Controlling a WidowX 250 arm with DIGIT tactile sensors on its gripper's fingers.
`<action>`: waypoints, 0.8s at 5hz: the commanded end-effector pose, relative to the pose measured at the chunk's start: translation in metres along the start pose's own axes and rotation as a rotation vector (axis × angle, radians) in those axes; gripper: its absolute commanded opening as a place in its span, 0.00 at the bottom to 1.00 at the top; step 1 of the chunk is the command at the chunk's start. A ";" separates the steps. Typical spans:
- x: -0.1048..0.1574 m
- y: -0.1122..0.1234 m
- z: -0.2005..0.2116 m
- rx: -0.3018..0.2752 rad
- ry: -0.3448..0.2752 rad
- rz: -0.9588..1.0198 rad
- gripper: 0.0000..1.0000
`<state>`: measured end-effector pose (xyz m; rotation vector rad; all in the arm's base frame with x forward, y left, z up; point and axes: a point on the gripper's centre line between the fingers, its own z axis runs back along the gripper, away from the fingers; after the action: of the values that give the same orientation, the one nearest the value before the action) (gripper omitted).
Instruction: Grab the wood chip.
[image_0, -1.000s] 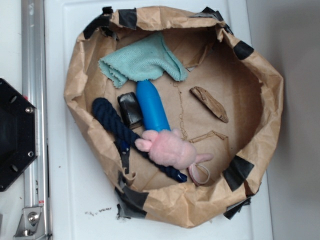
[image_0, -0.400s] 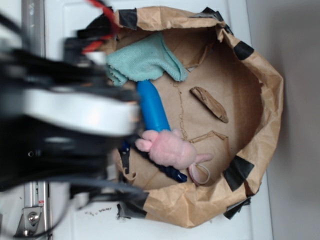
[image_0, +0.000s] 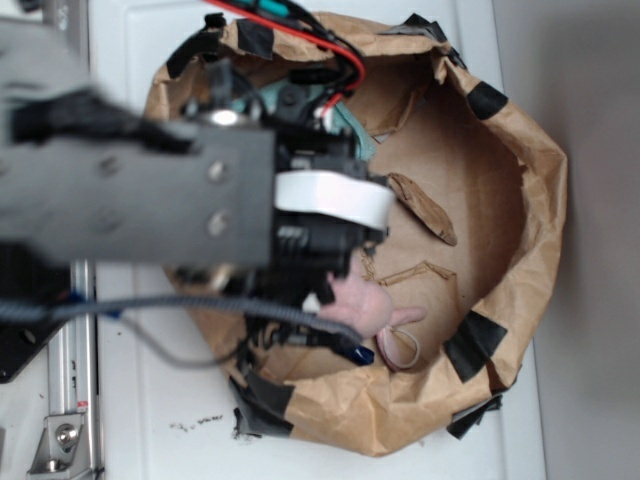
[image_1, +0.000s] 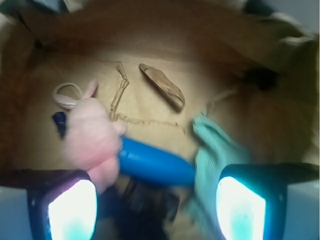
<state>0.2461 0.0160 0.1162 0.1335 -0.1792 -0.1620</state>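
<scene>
Now | paper basin (image_0: 545, 200) on bench, arm filling left of frame | tool (image_1: 155, 207) spread wide, empty, low in wrist view | wood chip (image_1: 162, 87) upper centre, lying flat, apart: likely light, stiff, rough; pinch across narrow middle

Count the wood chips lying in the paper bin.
1. The wood chip lies on the bare floor of the paper bin, beyond the blue cylinder from the open end effector. The arm may hide others.
</scene>
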 end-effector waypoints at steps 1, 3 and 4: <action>0.025 0.035 -0.030 -0.006 -0.035 -0.038 1.00; 0.046 0.033 -0.056 -0.066 -0.018 -0.072 1.00; 0.056 0.029 -0.072 -0.056 -0.016 -0.084 1.00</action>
<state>0.3068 0.0472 0.0422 0.0672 -0.1323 -0.2391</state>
